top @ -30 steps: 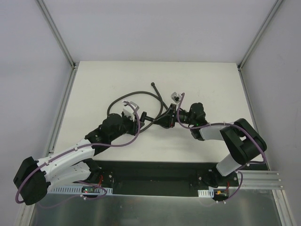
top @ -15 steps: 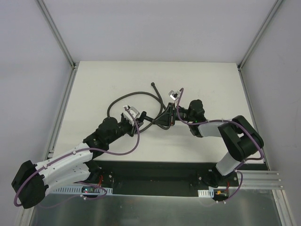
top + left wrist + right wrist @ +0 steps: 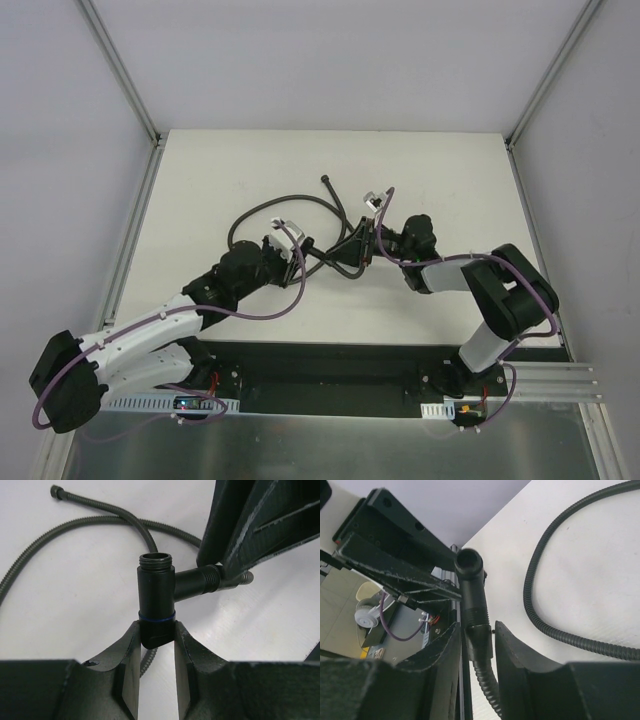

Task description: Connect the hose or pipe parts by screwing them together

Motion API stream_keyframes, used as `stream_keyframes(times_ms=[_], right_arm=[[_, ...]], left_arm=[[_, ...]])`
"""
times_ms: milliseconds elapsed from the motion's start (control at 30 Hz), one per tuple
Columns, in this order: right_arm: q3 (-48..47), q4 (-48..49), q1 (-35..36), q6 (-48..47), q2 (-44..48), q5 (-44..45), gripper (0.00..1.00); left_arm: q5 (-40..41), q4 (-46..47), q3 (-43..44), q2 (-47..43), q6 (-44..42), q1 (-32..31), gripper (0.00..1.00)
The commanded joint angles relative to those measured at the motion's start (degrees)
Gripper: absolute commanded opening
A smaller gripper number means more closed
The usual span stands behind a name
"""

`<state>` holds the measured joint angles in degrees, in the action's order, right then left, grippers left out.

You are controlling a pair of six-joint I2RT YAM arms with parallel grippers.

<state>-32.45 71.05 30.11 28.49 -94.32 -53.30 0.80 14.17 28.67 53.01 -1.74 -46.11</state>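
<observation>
A dark grey corrugated hose (image 3: 290, 203) loops over the white table (image 3: 200, 180), one free end fitting (image 3: 325, 180) at the back. My left gripper (image 3: 156, 630) is shut on the base of a black threaded elbow fitting (image 3: 156, 592), held upright; its side arm (image 3: 197, 581) points toward the right gripper. In the right wrist view the hose's end nut (image 3: 479, 637) sits on that side arm between the fingers of my right gripper (image 3: 477, 630). The jaws stand slightly open, with a thin gap at the right finger. Both grippers meet mid-table (image 3: 330, 250).
The hose (image 3: 540, 575) curves across the table to the left of the right gripper. Purple arm cables (image 3: 265, 312) hang along both arms. Metal frame posts (image 3: 130, 90) rise at the table's back corners; the black base plate (image 3: 320, 372) lies at the near edge.
The right gripper's jaws have parted slightly off the hose nut after its wrist turned. The left gripper has kept its hold on the elbow fitting, shifting only a little.
</observation>
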Motion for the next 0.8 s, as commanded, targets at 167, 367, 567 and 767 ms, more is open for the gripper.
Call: stream_keyframes(times_ms=[167,367,567,767], right_arm=[[4.41,16.23,-0.23,-1.59,-2.36,6.36,0.47],[9.68,7.75,1.79,-16.59,4.39,14.78,0.64],[12.49,-7.33,15.67,-55.13,17.33,40.53,0.76],[13.38,-0.38,22.36,-70.05,16.28,49.07,0.82]], left_arm=[[6.93,-10.83,7.36,4.29,4.19,0.49,0.00],[5.18,-19.96,14.20,8.33,9.46,3.48,0.00],[0.44,-31.57,21.94,12.55,15.53,5.32,0.00],[-2.12,-41.94,28.27,16.15,20.45,6.20,0.00]])
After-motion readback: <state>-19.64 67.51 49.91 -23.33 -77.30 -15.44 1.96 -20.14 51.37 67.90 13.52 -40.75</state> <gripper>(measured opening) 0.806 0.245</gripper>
